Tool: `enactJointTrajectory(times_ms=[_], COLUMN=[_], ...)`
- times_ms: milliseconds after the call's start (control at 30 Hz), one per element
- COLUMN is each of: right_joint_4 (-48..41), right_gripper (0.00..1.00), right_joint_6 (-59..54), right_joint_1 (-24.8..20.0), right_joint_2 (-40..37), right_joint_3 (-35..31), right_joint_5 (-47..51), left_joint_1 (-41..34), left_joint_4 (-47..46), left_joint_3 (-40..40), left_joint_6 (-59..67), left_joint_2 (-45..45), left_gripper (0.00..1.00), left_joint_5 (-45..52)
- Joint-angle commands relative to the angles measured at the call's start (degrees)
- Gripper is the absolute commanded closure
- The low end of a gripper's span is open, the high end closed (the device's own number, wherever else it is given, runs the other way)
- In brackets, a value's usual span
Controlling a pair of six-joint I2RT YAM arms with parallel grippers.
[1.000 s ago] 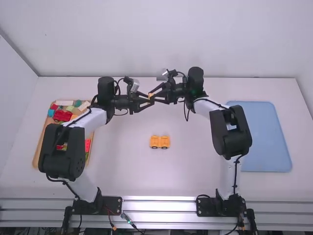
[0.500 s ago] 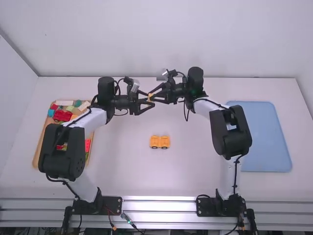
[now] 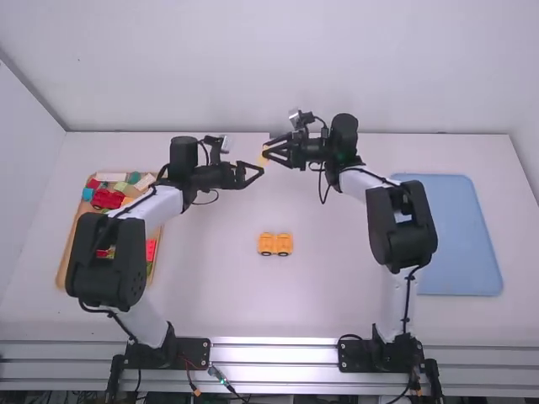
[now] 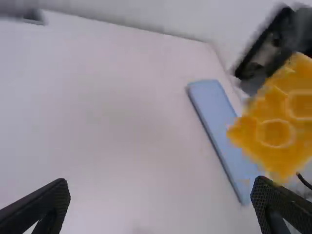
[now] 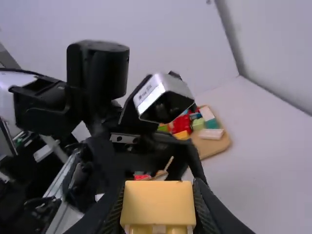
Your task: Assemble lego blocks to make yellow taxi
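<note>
Above the table's far middle, my right gripper (image 3: pixel 271 155) holds a yellow block (image 3: pixel 264 156). In the right wrist view the yellow block (image 5: pixel 158 204) is clamped between the fingers of my right gripper (image 5: pixel 158 207). Just left of it, my left gripper (image 3: pixel 258 174) stands open and holds nothing. The left wrist view has my left gripper (image 4: pixel 161 195) with its fingers wide apart and the studded yellow block (image 4: pixel 275 131) off to one side. Two yellow vehicle-like pieces (image 3: pixel 274 244) stand side by side on the table's middle.
A wooden tray (image 3: pixel 64 271) of red, green, blue and wood-coloured blocks lies at the left, partly under the left arm. A blue tray (image 3: pixel 450 236) lies on the right. Both forearms hang over the table (image 3: pixel 219 278).
The two grippers, earlier meeting at the yellow block, are now apart. My right gripper has moved right and slightly away with the block; my left gripper has let go.
</note>
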Motion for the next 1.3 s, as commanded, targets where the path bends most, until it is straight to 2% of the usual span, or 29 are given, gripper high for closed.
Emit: enactJointTrajectory(times_ms=[0,167,367,567,633,733,800,833,900,967,1067,1267], right_joint_4=[0.2,0.1,-2.4,-29.8,-34.5,-47.1,-57.9,-65.9,-73.1,-86.0,-96.9,-112.3], right_gripper=[0.89,0.89,0.91,0.96,0.96,0.96,0.96,0.96,0.95,0.94,0.94,0.96], right_joint_6=[1.6,1.7,1.0,-16.2,-19.4,-26.1,-30.9,-34.3,-37.0,-42.8,-49.0,-67.5], right_joint_1=[-1.3,-2.4,-2.3,-1.2,-0.8,-0.7,0.2,1.2,2.1,3.9,6.1,11.4], right_joint_2=[0.4,0.4,0.2,-5.8,-7.8,-13.2,-16.9,-18.6,-19.1,-19.0,-18.9,-16.0], right_joint_3=[1.7,1.7,1.7,1.7,1.7,1.7,2.6,4.4,6.8,12.2,16.3,17.9], right_joint_5=[0.8,4.1,8.4,23.3,25.2,33.4,41.3,47.1,51.9,59.0,65.3,75.7], left_joint_1=[3.7,5.3,5.0,6.3,7.0,8.3,9.5,10.3,11.1,12.4,13.6,15.1], left_joint_4=[-0.3,-0.2,-0.6,-0.6,-0.8,-2.0,-3.0,-3.1,-3.1,-2.8,-3.0,-3.7], left_joint_3=[-0.4,-0.4,-0.4,-0.4,-0.4,-0.4,-0.2,-0.2,-0.1,0.2,0.6,1.2], left_joint_6=[-5.8,4.2,7.5,7.6,7.6,10.6,11.9,11.9,11.9,11.9,11.9,11.9], left_joint_2=[0.1,0.1,0.1,0.1,0.1,0.1,0.1,0.0,0.0,0.0,0.0,0.0], left_gripper=[0.01,0.01,0.01,0.01,0.01,0.01,0.01,0.01,0.01,0.01,0.01,0.01], left_joint_5=[-7.3,-1.1,-1.0,-1.5,-1.6,-1.5,-1.5,-1.5,-1.5,-1.5,-1.5,-1.4])
